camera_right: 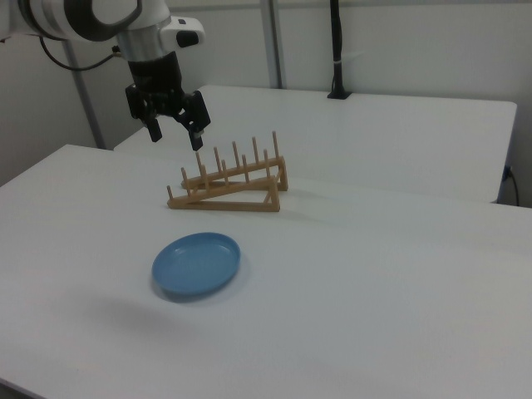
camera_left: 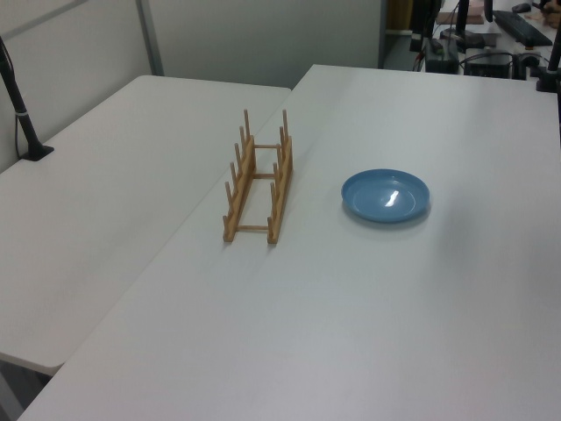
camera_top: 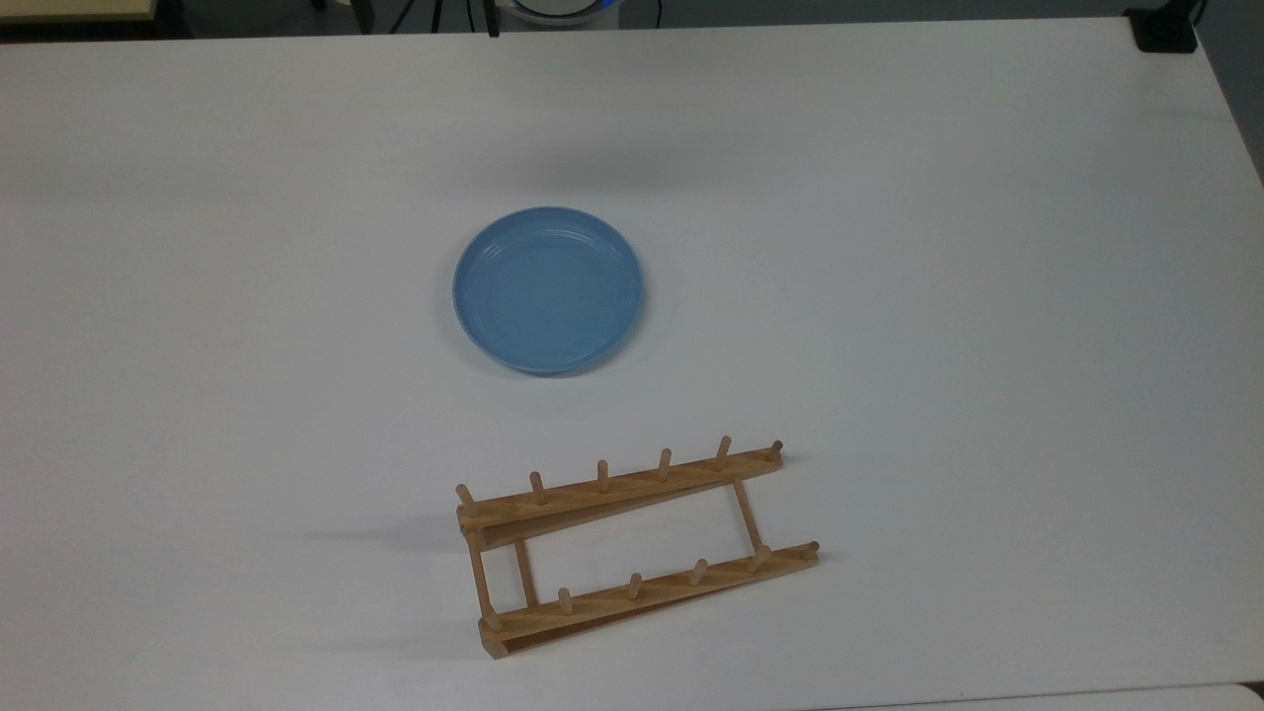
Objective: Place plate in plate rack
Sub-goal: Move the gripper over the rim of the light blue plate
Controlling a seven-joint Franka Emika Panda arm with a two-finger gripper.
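Robotics laboratory in an office-type room: plain white tables pushed together, grey partition walls, a black clamp-mounted pole, cabled equipment behind, and a robot arm.

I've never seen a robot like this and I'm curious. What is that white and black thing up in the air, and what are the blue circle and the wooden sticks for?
It is a robot arm. At its tip is a gripper with two open fingers, holding nothing, up above the white table. One camera looks straight down; two look from the sides. The blue circle is a plate lying flat. The sticks are a wooden plate rack, empty, standing apart from the plate. The robot is meant to stand the plate between the pegs.
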